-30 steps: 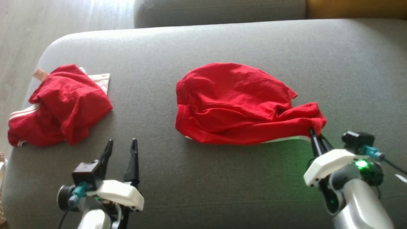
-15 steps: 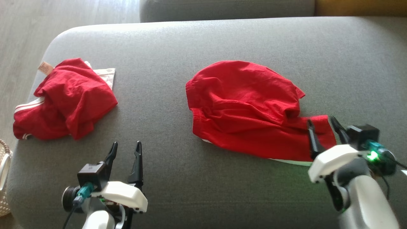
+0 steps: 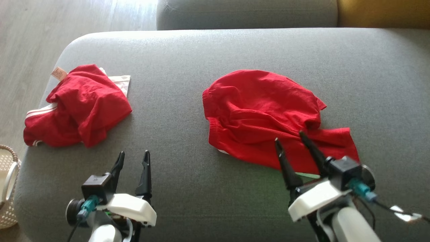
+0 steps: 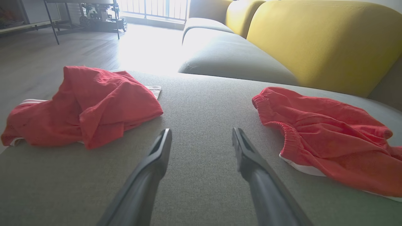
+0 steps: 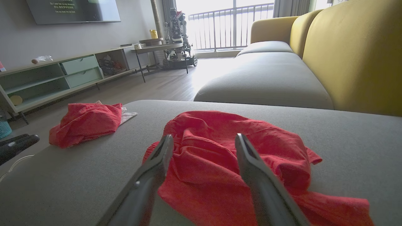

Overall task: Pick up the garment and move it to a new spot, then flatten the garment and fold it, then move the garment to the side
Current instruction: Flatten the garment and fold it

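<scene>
The grey sofa seat (image 3: 215, 50) takes up most of the head view, reaching from the bottom edge to a seam near the top. Above that seam sit a second grey cushion (image 3: 245, 13) and, in the upper right corner, a strip of yellow backrest (image 3: 383, 13). Pale wooden floor (image 3: 67, 27) shows in the upper left.

The garment (image 3: 262, 107), a pair of red shorts, lies rumpled just right of centre. Its gathered waistband is at the left and one leg trails toward the lower right, with a thin white edge showing under its lower hem. A second red garment (image 3: 77, 107) is bunched at the middle left, well apart from the first, with white stripes along its left side.

The right gripper (image 3: 289, 136) rises from the lower right with its jaws spread wide and nothing between them. Its tips overlap the garment's lower edge (whether they touch the cloth cannot be told). The left gripper (image 3: 133, 153), at the lower left, also stands wide and empty over bare grey fabric.

A woven basket (image 3: 8, 181) sits at the left edge, and a small tan label (image 3: 59, 73) pokes from the second garment's top.
</scene>
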### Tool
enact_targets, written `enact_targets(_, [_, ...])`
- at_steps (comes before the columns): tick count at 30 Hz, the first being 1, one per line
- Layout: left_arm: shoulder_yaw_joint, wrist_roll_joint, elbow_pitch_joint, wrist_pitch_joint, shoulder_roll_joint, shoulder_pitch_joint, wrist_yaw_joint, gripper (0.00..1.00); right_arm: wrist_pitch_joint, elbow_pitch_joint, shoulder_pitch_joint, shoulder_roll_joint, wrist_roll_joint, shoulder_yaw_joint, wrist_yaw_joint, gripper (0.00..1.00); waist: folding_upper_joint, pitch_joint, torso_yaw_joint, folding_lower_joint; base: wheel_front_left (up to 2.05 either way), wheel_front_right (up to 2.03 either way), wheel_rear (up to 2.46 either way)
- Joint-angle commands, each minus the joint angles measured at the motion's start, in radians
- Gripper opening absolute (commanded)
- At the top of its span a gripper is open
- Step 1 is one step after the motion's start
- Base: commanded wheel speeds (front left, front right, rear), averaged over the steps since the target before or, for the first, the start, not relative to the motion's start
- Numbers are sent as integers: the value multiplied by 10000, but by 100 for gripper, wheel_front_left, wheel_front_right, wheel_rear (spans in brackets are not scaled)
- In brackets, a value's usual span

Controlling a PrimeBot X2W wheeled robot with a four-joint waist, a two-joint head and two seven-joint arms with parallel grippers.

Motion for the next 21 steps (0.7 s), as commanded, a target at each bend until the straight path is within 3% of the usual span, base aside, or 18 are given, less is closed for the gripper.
enact_targets(1, [390,98,-370,-124,-20,-240,-30,100,-148,-293,-95,7,-9,309,-4,100,0,-12,7,0,0,0,0])
enact_targets(11, [130,93,-384,-124,-54,-385,-84,100,-95,161,-738,7,-451,1392,-4,100,0,381,482,0,0,0,0])
enact_targets(16, [-118,-42,-290,-124,-62,-601,-66,100,171,1094,-1677,-88,-843,2198,-4,100,0,816,1037,0,0,0,0])
enact_targets(21, [-415,-308,-236,-124,-64,-755,81,100,306,2410,-2421,-206,-966,2274,-4,100,0,1099,1649,0,0,0,0])
